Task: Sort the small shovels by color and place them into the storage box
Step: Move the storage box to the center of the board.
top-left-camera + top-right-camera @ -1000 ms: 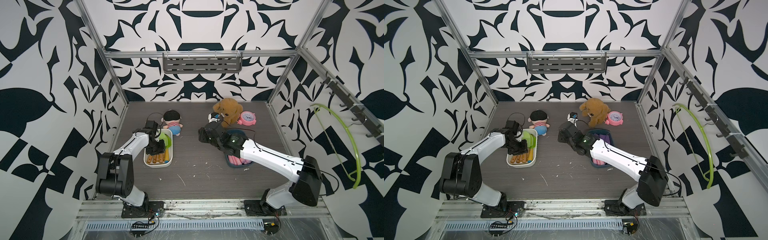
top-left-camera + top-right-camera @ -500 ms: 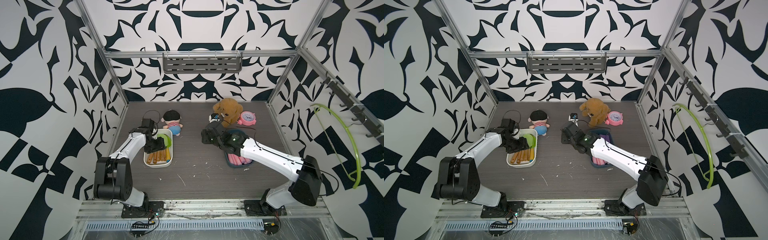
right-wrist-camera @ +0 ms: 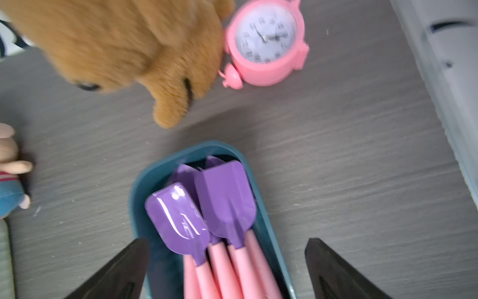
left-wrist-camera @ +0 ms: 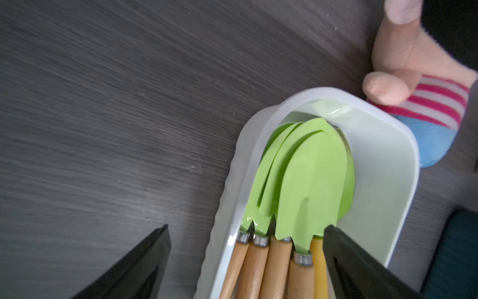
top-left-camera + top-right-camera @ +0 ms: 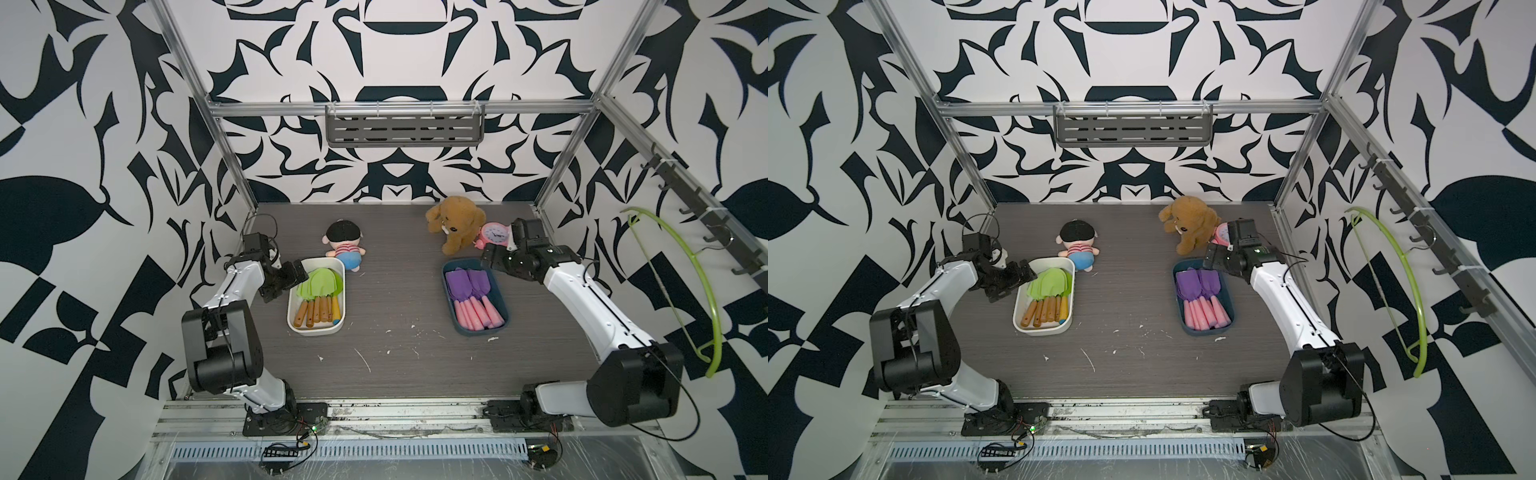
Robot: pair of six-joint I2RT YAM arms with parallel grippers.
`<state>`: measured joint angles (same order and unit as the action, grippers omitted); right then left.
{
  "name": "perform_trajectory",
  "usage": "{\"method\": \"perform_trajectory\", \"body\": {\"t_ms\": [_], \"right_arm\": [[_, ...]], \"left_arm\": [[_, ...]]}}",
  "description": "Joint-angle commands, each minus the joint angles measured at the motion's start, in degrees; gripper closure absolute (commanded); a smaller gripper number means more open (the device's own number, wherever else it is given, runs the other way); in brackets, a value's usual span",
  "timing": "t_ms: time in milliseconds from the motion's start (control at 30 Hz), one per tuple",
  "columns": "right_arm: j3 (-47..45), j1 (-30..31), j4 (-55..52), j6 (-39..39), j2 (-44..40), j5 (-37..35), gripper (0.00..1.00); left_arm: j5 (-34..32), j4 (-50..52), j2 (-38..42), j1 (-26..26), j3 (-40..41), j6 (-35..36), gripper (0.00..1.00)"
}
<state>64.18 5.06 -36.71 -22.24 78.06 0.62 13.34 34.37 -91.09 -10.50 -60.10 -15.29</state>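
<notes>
Several green shovels (image 5: 320, 291) with wooden handles and one yellow handle lie in a white storage box (image 5: 316, 330), also seen in the left wrist view (image 4: 310, 181). My left gripper (image 5: 297, 272) stands open at that box's left rim (image 4: 403, 145); it (image 4: 245, 227) holds nothing. Several purple shovels (image 5: 471, 286) with pink handles lie in a dark blue storage box (image 5: 478, 331). My right gripper (image 5: 488, 257) is open and empty by that box's far right corner. In the right wrist view its jaws (image 3: 227, 240) straddle the blue box (image 3: 144, 178) and the purple shovels (image 3: 225, 202).
A striped doll (image 5: 345, 249) lies against the white box's far end. A brown teddy bear (image 5: 455, 222) and a pink alarm clock (image 5: 494, 237) sit behind the blue box. A green hanger (image 5: 702, 270) hangs on the right wall. White crumbs dot the table.
Both grippers have opened wide. The left gripper has drawn back to the white box's left rim. The right gripper has swung from the table's middle to the right, past the blue box.
</notes>
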Motion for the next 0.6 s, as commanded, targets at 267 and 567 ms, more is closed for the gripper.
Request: {"method": "perform_trajectory", "body": {"t_ms": [267,567], "right_arm": [[-4.2,-4.3,4.1,-0.5,4.7,19.0,0.06],[-5.2,5.2,7.2,-6.5,4.8,17.5,0.09]], "left_arm": [[10.5,-1.9,0.0,6.0,0.0,-2.7,0.02],[11.9,-1.2,-2.0,16.0,-2.5,-3.4,0.02]]}}
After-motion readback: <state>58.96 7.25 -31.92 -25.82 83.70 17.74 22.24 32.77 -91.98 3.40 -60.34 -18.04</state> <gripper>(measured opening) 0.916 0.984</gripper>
